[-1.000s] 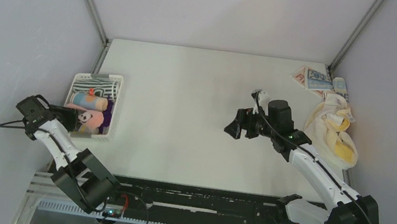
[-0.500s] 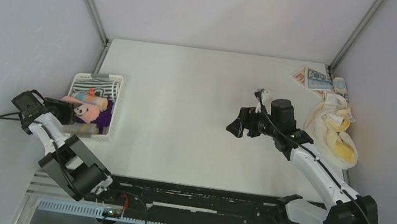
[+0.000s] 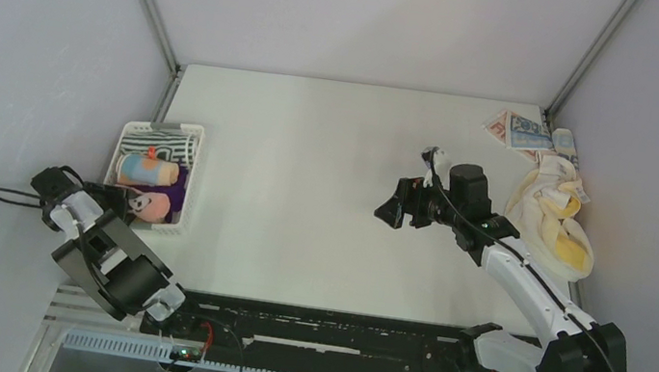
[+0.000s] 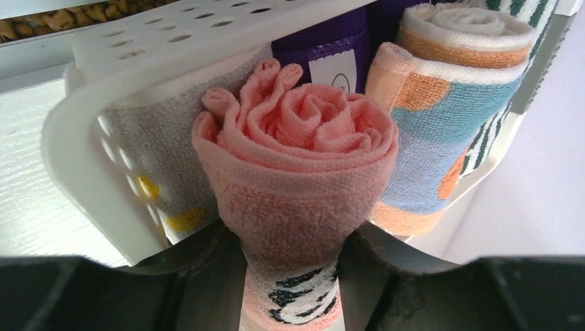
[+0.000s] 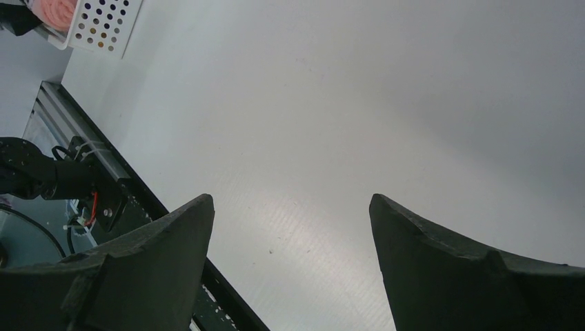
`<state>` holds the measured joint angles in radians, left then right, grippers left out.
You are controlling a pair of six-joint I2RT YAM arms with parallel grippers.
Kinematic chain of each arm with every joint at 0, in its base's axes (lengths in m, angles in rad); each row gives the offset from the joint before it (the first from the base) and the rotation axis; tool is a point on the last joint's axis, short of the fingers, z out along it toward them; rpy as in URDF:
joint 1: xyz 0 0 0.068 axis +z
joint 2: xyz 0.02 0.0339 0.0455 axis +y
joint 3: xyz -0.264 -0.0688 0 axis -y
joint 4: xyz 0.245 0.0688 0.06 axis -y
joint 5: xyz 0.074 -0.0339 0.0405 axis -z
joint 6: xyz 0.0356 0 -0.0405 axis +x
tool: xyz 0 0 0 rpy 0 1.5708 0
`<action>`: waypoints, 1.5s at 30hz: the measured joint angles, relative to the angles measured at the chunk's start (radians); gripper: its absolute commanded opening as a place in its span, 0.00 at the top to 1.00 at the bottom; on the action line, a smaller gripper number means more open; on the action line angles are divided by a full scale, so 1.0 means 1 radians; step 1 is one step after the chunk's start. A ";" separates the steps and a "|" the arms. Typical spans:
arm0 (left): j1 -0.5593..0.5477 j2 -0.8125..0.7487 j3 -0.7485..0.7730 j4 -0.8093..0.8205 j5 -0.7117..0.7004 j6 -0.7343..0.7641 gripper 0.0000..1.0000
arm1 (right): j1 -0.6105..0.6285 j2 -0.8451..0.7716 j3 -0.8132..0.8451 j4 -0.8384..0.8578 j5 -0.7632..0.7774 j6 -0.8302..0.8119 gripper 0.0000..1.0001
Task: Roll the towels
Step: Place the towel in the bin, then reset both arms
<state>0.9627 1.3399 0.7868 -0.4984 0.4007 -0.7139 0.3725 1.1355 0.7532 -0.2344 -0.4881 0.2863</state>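
Note:
A salmon-pink rolled towel (image 4: 296, 158) has its waist between my left gripper's (image 4: 293, 238) fingers, and that gripper is opening around it. The roll rests at the near end of the white basket (image 3: 191, 142). Beside it lie a light-blue and orange roll (image 4: 441, 124), a purple towel (image 4: 331, 45) and a striped one (image 3: 157, 136). Unrolled cream-yellow towels (image 3: 555, 218) and a blue-printed one (image 3: 523, 132) are heaped at the far right. My right gripper (image 3: 398, 205) hangs open over the bare table (image 5: 345, 103), its fingers holding nothing.
A grey towel with yellow spots (image 4: 152, 152) shows through the basket wall. Grey enclosure walls close in the left, right and far sides. A black rail (image 3: 335, 328) runs along the table's near edge between the arm bases.
My left arm has lowered the pink roll at the basket's near end. The right arm has barely moved.

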 measured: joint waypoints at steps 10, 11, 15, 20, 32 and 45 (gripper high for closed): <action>0.006 -0.029 0.002 -0.040 -0.055 -0.002 0.26 | 0.000 0.000 -0.001 0.008 -0.015 0.000 0.18; 0.007 -0.038 0.002 -0.051 -0.067 0.000 0.26 | 0.000 0.000 -0.001 0.008 -0.016 0.000 0.18; 0.014 -0.081 0.001 -0.095 -0.111 0.000 0.25 | 0.000 -0.001 -0.001 0.008 -0.019 0.000 0.18; 0.018 -0.127 0.003 -0.138 -0.138 0.000 0.22 | 0.000 -0.009 -0.001 0.007 -0.019 0.000 0.18; 0.021 -0.357 0.026 -0.312 -0.206 0.001 0.00 | 0.000 -0.066 0.008 -0.026 0.010 0.000 0.17; -0.323 -0.685 0.160 -0.512 -0.385 0.087 0.00 | -0.006 -0.301 0.116 -0.181 0.195 -0.016 0.03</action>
<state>0.6399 0.6548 0.9470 -1.0103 0.0162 -0.6266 0.3668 0.8349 0.8696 -0.4156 -0.2932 0.2699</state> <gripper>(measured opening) 0.998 0.846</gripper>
